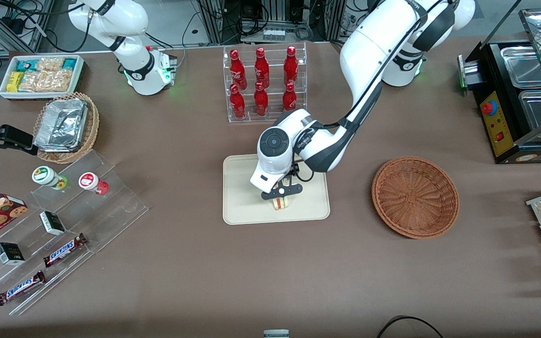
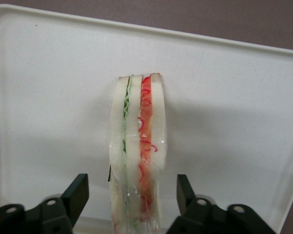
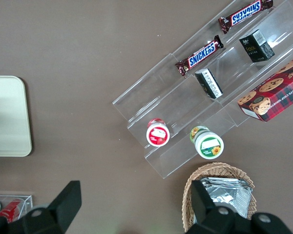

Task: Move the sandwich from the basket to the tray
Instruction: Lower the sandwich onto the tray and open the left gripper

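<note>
- Brown tabletop (image 1: 195, 263) carries all items; the front view is covered here from its left edge to its right edge.
- Tray (image 1: 242, 206): sits mid-table, nearer the front camera than the rack of red bottles (image 1: 263, 82).
- Sandwich (image 1: 280, 203): stands on edge on the tray, filling layers visible in the wrist view (image 2: 136, 156).
- Gripper (image 1: 282, 193): positioned directly above the sandwich, fingers (image 2: 77, 194) spread apart with a visible gap on each side of the bread; nothing is clamped.
- Basket (image 1: 415, 196): lies toward the working arm's end, well apart from the tray, and holds nothing.
- Status, as judged: transfer appears complete; only arm withdrawal remains.
</note>
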`<action>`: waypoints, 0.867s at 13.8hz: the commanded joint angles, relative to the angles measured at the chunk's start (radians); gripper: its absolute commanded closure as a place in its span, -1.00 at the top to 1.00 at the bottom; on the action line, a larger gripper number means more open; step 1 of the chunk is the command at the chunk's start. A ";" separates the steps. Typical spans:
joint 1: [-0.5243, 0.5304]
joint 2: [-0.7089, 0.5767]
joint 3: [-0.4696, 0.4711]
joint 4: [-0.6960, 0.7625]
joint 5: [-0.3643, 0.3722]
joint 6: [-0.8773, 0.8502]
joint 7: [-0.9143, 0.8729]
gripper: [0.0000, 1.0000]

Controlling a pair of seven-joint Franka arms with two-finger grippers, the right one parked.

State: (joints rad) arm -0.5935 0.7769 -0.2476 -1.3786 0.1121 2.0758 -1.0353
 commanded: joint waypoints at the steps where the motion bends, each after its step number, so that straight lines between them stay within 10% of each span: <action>1: -0.011 -0.004 0.007 0.093 -0.024 -0.100 -0.022 1.00; 12: 0.119 -0.146 0.017 0.171 -0.022 -0.413 0.349 1.00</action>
State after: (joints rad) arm -0.5039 0.6660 -0.2305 -1.1879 0.0899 1.7002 -0.7642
